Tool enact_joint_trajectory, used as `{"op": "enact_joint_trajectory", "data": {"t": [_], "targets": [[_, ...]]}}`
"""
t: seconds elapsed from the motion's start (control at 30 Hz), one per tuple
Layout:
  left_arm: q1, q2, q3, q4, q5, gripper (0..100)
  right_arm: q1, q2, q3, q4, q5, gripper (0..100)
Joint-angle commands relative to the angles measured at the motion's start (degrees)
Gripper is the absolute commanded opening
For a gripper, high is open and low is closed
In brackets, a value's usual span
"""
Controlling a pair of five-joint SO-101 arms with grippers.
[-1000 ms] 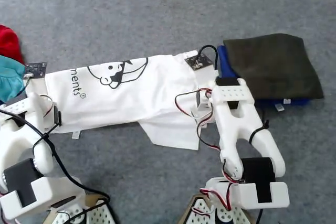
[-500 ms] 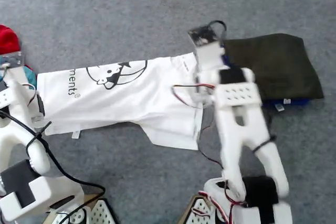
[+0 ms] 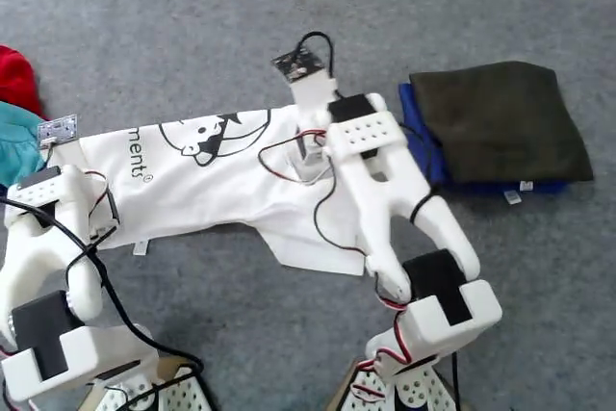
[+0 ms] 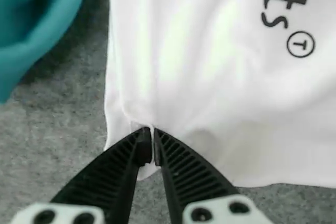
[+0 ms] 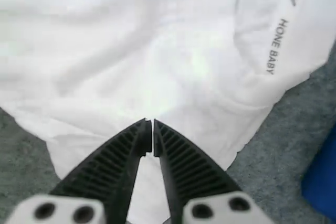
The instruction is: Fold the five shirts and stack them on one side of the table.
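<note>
the white shirt (image 3: 221, 175) lies lengthwise across the grey bench (image 3: 192, 36), collar toward the dark folded stack (image 3: 500, 117). the left claw (image 4: 152, 132) is clamped on its hem. the right claw (image 5: 152, 124) is closed, with its tips over the shirt.

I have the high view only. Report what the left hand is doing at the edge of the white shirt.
Observer: The left hand is shut on a pinch of the white shirt right at its edge, and the cloth creases up from the tips.
Operator: Now give me the right hand.
Observer: The right hand is shut with its tips against the white cloth. I cannot tell whether it pinches any.
Operator: Describe the cloth under that arm.
Observer: It lies in overlapping layers there, one folded over another, with the grey table showing just past the shirt's edge.
</note>
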State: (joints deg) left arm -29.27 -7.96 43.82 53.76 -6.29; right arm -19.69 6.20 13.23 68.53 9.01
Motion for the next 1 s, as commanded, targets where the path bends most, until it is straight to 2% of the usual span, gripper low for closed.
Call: {"op": "enact_joint_trajectory", "data": {"t": [0.0,0.17,0.23,0.3,0.73,0.87,0.97], "targets": [[0.0,-1.6,0.0,-0.2,0.5,3,2.1,0.0,-4.7,0.6,-0.2,1.5],[-2.4,-1.6,-1.5,-0.2,0.4,3,10.2,0.0,-8.6,2.5,1.1,2.5],[-2.2,-1.6,-1.4,-0.1,-2.1,3,10.2,0.1,-8.5,5.0,3.5,6.9],[-1.3,-1.6,-0.8,-0.1,-8.2,3,10.5,0.1,-8.4,6.4,2.6,11.9],[-0.5,-1.6,-1.4,-0.3,-8.3,3,10.7,0.6,-3.9,-6.5,2.5,14.1],[-0.5,-1.6,-1.5,-0.3,-8.6,3,10.8,5.3,-4.2,-8.9,2.5,14.1],[-0.5,-1.6,-0.9,-0.3,-9.9,12,10.8,9.2,-4.9,-8.9,2.5,13.9]]}}
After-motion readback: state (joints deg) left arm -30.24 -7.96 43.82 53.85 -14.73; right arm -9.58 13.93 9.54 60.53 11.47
